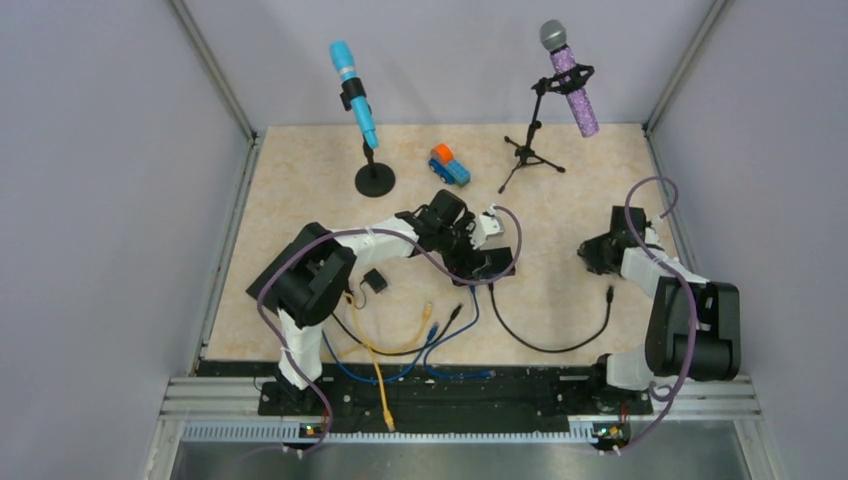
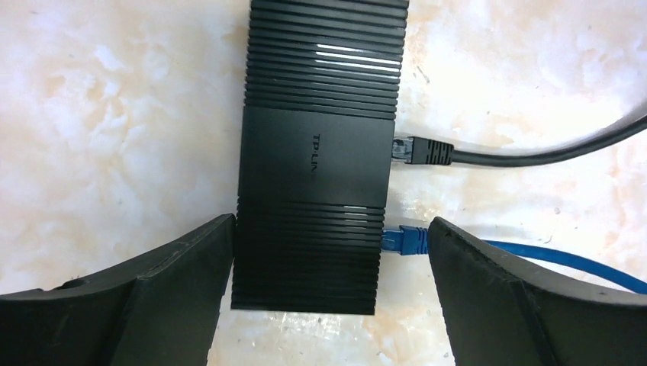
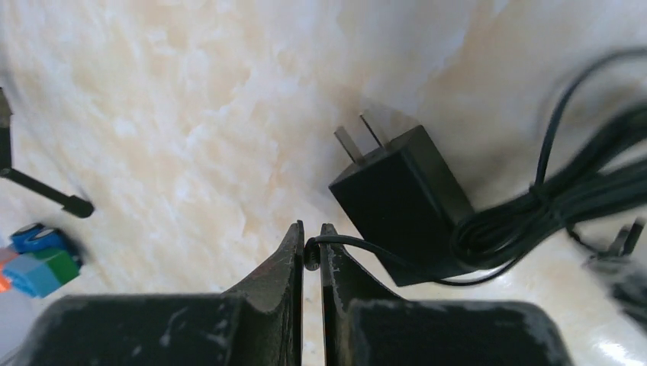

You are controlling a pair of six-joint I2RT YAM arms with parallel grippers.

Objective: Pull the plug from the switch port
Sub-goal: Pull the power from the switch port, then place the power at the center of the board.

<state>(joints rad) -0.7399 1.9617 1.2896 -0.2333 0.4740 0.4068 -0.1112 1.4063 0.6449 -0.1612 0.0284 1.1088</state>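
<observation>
The left claw point(image 2: 332, 226) hangs wide open and empty, fingers astride the lower end of the black switch point(image 2: 317, 152) at frame centre. The blue plug point(image 2: 398, 240) sits in its port just inside the lower-right finger. Best, I'd say, to pinch the plug body, not its cable point(image 2: 549, 257), and draw straight sideways. The right claw point(image 3: 311, 238), bottom centre of its view, pinches a thin black cord point(image 3: 366, 248).
</observation>
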